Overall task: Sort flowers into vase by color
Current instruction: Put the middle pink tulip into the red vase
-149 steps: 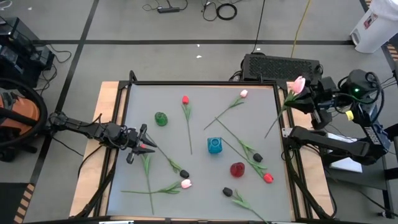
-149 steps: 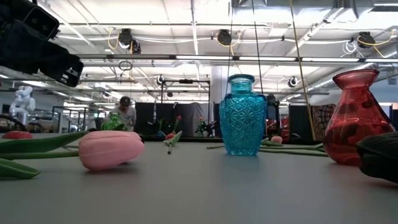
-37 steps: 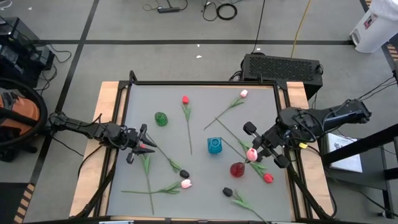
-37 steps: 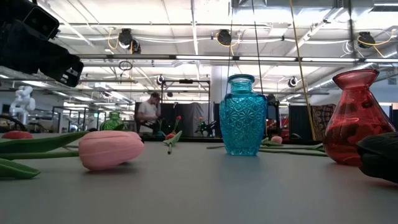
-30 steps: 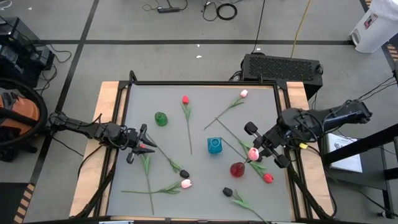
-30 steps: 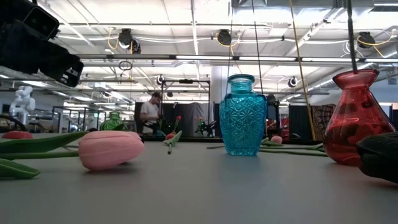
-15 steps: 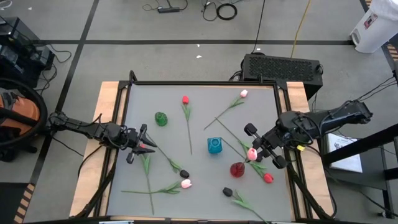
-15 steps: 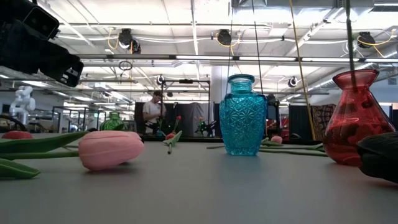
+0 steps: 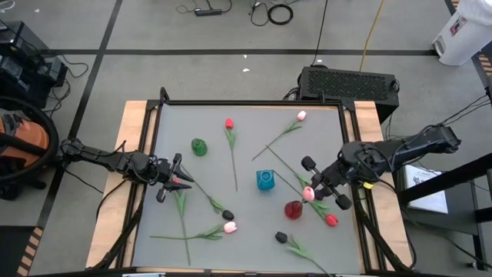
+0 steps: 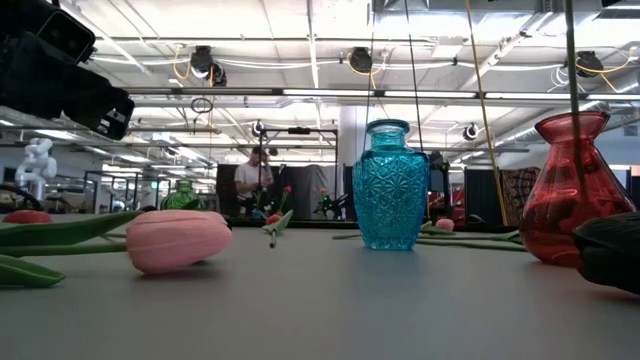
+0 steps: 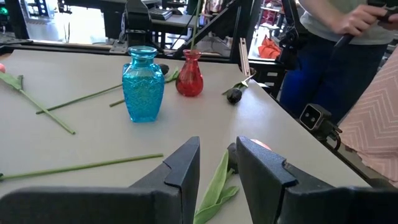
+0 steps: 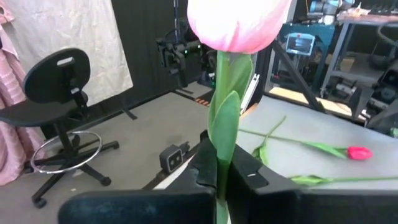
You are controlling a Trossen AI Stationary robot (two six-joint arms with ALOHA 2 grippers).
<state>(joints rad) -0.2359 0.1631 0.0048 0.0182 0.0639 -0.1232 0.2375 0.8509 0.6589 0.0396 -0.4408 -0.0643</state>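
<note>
The pink tulip (image 12: 238,25) stands upright in my right gripper (image 9: 321,183), whose 2 fingers are pinched tight on its green stem; the bud (image 9: 308,194) hangs well above the red vase (image 9: 293,209) on the right side of the table (image 9: 246,165), and in the low view the stem (image 10: 572,60) runs straight down into that vase's mouth. The blue vase (image 9: 265,180) stands near it toward the middle, the green vase (image 9: 199,146) farther left. My left gripper (image 9: 174,181) rests at the left edge, fingers partly apart and holding nothing. Other tulips (image 9: 231,139) lie scattered.
</note>
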